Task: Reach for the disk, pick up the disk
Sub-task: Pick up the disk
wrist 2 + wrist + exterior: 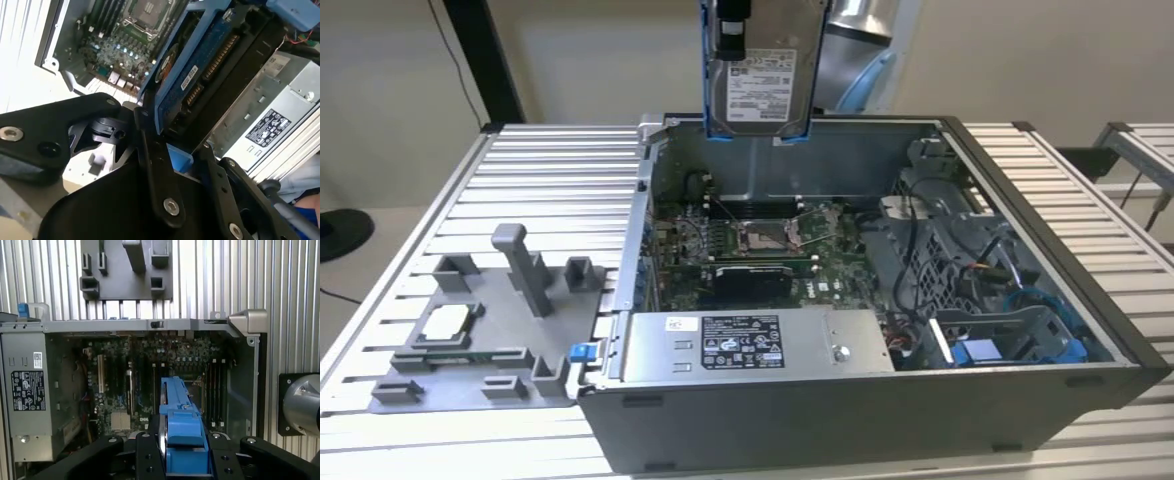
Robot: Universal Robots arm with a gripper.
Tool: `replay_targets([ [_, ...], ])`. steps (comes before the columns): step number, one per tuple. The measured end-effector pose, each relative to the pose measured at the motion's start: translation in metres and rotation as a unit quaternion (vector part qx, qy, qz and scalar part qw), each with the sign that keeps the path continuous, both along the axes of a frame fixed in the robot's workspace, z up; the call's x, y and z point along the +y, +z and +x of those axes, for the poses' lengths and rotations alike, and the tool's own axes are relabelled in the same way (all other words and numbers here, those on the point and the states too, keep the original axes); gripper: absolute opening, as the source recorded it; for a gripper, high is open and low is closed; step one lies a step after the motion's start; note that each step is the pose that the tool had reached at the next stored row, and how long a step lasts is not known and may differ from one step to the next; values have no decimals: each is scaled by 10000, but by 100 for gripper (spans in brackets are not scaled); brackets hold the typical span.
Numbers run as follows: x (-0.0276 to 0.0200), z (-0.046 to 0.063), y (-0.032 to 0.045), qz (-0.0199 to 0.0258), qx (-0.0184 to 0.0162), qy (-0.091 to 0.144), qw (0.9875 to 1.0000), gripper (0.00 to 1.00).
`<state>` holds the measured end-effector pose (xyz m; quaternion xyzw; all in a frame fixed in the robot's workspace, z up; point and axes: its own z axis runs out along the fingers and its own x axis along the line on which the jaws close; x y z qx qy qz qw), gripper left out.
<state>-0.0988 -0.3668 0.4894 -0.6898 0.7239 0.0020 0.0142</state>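
Disk [761,85] hangs upright over the open computer case [1047,330], long axis vertical, label face toward the exterior camera, apparently clear of the case walls. End effector [184,452] is pinching it. In the first wrist view 2 black fingers [148,460] flank the blue rail, and the disk runs straight out from between them toward the motherboard [150,375]. Exterior view's top edge cuts off the disk's upper end. Pad contact is hidden behind the rail. Case sits on the slatted bench [547,160].
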Motion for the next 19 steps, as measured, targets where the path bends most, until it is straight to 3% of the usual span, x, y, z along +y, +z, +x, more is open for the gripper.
replay_targets([
  [19,0,446,0,0,0,0,10000,0],
])
